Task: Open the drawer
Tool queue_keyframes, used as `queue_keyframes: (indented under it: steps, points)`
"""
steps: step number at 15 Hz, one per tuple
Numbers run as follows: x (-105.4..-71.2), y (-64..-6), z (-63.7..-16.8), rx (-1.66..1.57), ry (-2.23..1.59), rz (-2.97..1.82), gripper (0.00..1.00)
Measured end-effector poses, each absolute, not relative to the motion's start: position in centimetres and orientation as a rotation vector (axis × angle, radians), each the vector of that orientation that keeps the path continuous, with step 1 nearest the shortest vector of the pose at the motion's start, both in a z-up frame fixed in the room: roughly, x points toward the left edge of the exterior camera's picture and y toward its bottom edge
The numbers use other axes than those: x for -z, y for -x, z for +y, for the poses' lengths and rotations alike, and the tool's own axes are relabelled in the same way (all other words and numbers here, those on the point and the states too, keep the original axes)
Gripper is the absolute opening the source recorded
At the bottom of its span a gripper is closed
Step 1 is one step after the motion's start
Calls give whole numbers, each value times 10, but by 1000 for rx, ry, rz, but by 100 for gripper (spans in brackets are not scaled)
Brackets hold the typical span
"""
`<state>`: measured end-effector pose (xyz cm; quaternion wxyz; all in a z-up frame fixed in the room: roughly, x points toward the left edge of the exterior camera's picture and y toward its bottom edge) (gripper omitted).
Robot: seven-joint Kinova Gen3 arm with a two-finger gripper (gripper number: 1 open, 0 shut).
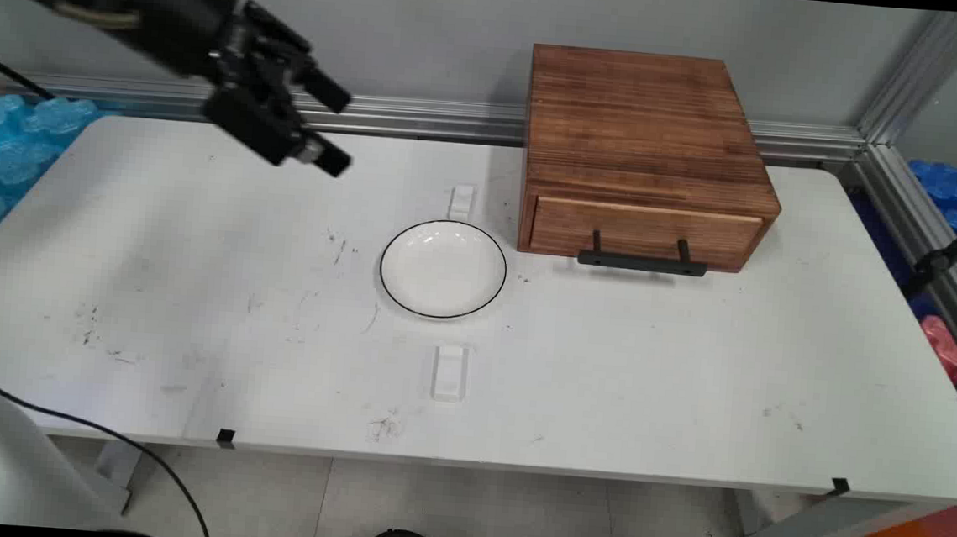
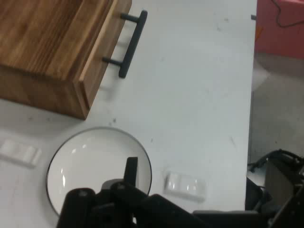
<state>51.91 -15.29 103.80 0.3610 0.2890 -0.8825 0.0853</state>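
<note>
While the black jaws hang spread apart and empty, high over the far left of the white surface [image 1: 149,279], the round white ceramic plate with a thin black rim [image 1: 443,268] lies mid-surface, just left of the brown wooden drawer box [image 1: 647,145], not touching. Plate is likely light, stiff, glaze-slick and breakable; the raised rim looks like the only hold.
</note>
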Motion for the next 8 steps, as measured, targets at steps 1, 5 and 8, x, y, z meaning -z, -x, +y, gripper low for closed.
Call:
queue_keyframes:
  steps: [1, 5, 8]
  points:
    - [-1039, -508, -159, -219, -743, -2282, 100]
    - [-1040, -470, -182, -220, -738, -2317, 100]
    - [-1035, -438, -202, -226, -730, -2360, 100]
